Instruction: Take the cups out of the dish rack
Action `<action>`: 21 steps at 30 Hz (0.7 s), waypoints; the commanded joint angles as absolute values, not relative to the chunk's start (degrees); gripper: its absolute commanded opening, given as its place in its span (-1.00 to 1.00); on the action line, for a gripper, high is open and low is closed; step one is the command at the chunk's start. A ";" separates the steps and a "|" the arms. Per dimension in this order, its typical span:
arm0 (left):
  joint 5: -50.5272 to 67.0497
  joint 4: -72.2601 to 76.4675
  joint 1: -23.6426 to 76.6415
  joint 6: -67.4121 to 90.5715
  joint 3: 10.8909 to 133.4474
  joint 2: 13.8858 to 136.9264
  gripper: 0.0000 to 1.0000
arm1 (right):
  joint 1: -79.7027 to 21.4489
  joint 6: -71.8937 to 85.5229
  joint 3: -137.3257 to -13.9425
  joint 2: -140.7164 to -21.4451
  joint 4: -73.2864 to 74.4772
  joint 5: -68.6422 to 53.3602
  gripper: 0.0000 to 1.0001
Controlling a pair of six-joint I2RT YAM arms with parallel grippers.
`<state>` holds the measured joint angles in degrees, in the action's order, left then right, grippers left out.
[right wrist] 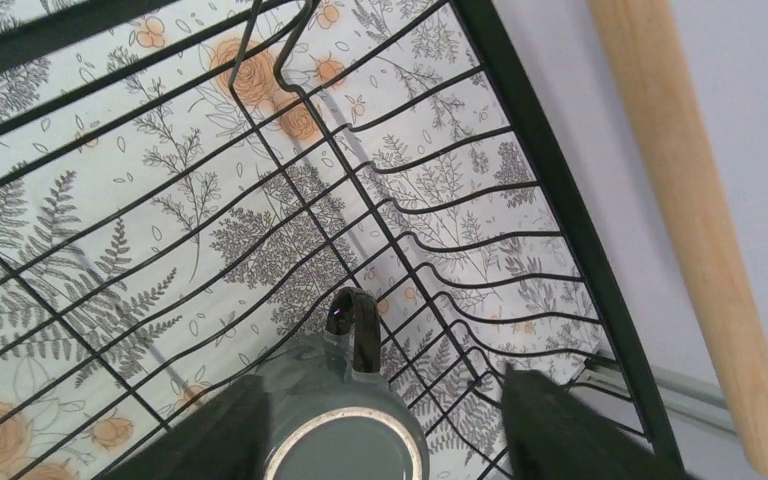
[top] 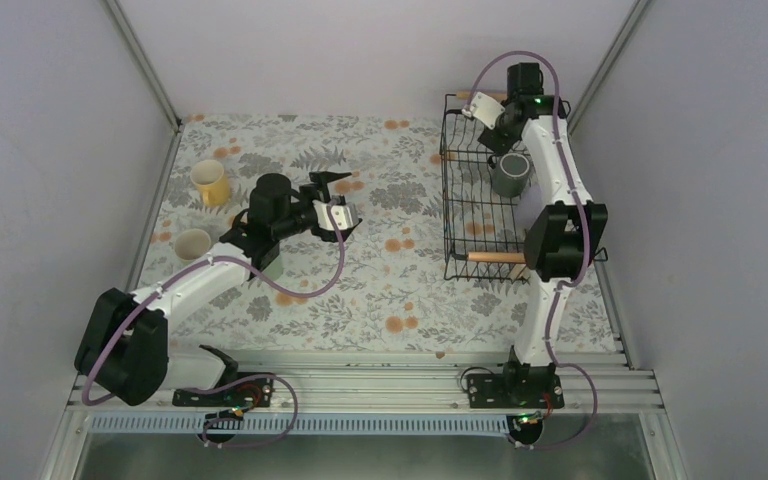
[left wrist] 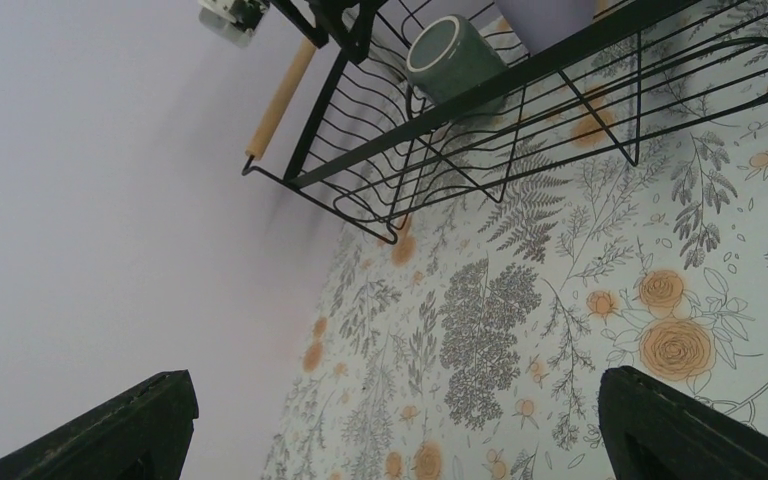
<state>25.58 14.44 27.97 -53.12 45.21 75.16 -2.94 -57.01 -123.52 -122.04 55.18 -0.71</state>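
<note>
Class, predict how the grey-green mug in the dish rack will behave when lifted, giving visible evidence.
The grey-green mug looks glossy, so it may slip in a light grip. It seems rigid, probably ceramic, so likely breakable if dropped. Standing upside down on the dish rack wires, it could tip if nudged.

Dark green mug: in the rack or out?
In: the glossy dark green mug sits within the black wire dish rack, wires beneath.

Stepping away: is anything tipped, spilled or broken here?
Nothing stands out. The yellow cup and beige cup stand mouth-up on the table; the dark green cup sits mouth-down in the dish rack.
</note>
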 commanded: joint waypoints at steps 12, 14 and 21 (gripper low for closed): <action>37.18 4.70 27.87 -53.88 47.46 73.93 1.00 | -1.68 -51.67 -137.57 -136.34 62.88 3.24 0.53; 37.71 2.91 27.88 -54.50 47.75 74.35 1.00 | -1.65 -51.30 -137.68 -137.43 62.41 2.80 0.54; 39.26 0.32 27.86 -55.37 48.75 75.48 1.00 | -1.55 -51.17 -138.58 -140.72 61.08 4.99 0.54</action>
<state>35.16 2.31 27.97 -54.28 47.03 74.76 -1.80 -52.38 -137.64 -139.06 62.41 2.66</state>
